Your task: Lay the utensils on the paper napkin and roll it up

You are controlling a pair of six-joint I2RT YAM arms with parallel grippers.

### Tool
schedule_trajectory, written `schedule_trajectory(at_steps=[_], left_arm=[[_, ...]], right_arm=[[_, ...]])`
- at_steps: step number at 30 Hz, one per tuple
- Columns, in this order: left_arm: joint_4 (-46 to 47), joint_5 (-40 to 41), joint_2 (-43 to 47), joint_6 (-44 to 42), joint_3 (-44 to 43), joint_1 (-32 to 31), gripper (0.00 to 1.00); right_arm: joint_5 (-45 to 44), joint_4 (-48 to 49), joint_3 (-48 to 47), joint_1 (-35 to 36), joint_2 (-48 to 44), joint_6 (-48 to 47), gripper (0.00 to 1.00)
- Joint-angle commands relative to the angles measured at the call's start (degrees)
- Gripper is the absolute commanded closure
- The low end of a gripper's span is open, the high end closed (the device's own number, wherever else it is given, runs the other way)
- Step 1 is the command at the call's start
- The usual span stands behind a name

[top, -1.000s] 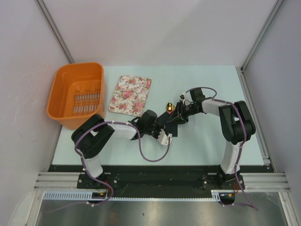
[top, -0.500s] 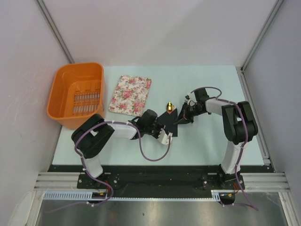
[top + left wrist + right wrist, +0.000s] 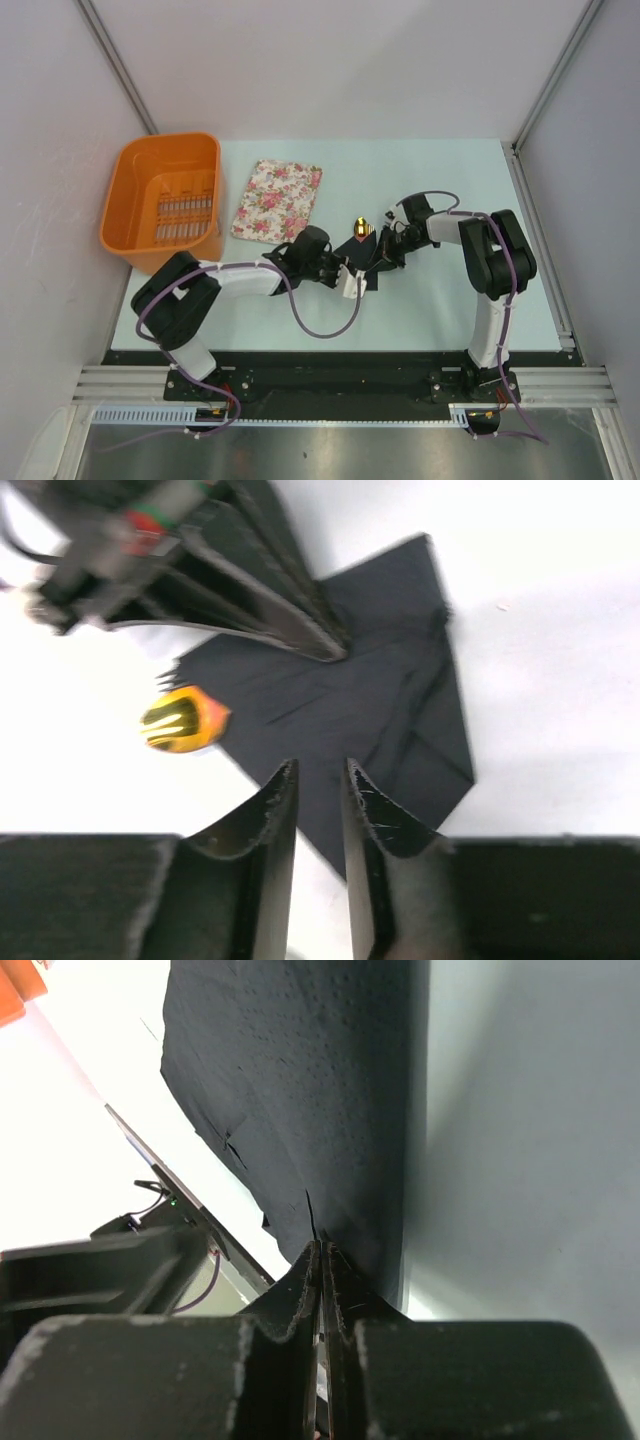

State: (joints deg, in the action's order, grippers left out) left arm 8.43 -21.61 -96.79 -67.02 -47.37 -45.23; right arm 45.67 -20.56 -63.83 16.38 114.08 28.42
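The black paper napkin (image 3: pixel 370 272) lies crumpled and partly folded at mid-table; it also shows in the left wrist view (image 3: pixel 350 700) and the right wrist view (image 3: pixel 300 1080). The utensil's gold spoon head (image 3: pixel 358 228) sticks out at the napkin's far-left edge (image 3: pixel 183 720); its handle is hidden under the sheet. My right gripper (image 3: pixel 384 254) is shut on the napkin's edge (image 3: pixel 321 1250) and lifts it a little. My left gripper (image 3: pixel 350 263) hovers at the napkin's near side, jaws narrowly parted with nothing between them (image 3: pixel 320 775).
A pink-and-white floral cloth (image 3: pixel 278 201) lies left of the napkin. An orange basket (image 3: pixel 163 200) stands at the far left. The table's right edge rail (image 3: pixel 540 240) runs behind my right arm.
My right gripper has come down and shut with the napkin pinched, bunching the sheet. My left arm has stretched out, its elbow now farther left.
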Motion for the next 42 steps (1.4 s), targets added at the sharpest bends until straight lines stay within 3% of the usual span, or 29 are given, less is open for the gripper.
schedule_trajectory(at_steps=[1, 8, 14, 22, 36, 42], left_arm=[[-2.53, -2.74, 5.38, 3.92, -0.44, 1.28, 0.68], [-6.75, -4.32, 3.99, 9.35, -3.33, 3.48, 0.56], [-9.22, -5.11, 0.91, 11.93, -7.47, 4.98, 0.61], [-10.27, -5.37, -3.13, 9.8, -10.98, 4.8, 0.56], [-22.38, -7.92, -12.36, 29.83, -25.3, 5.06, 0.5], [-28.55, -10.21, -14.48, 49.94, -31.2, 8.22, 0.57]], right_arm=[[0.03, 3.15, -1.12, 1.19, 1.05, 0.23, 0.95], [0.65, 3.68, -1.29, 1.9, 1.84, 1.11, 0.94], [0.91, 3.51, -1.29, 1.9, 2.11, 1.28, 0.94], [1.44, 4.03, -1.47, 2.08, 2.81, 1.72, 0.94], [2.06, 4.56, -1.21, 2.25, 3.34, 1.63, 0.94], [1.88, 4.65, -1.03, 2.25, 3.16, 1.55, 0.94]])
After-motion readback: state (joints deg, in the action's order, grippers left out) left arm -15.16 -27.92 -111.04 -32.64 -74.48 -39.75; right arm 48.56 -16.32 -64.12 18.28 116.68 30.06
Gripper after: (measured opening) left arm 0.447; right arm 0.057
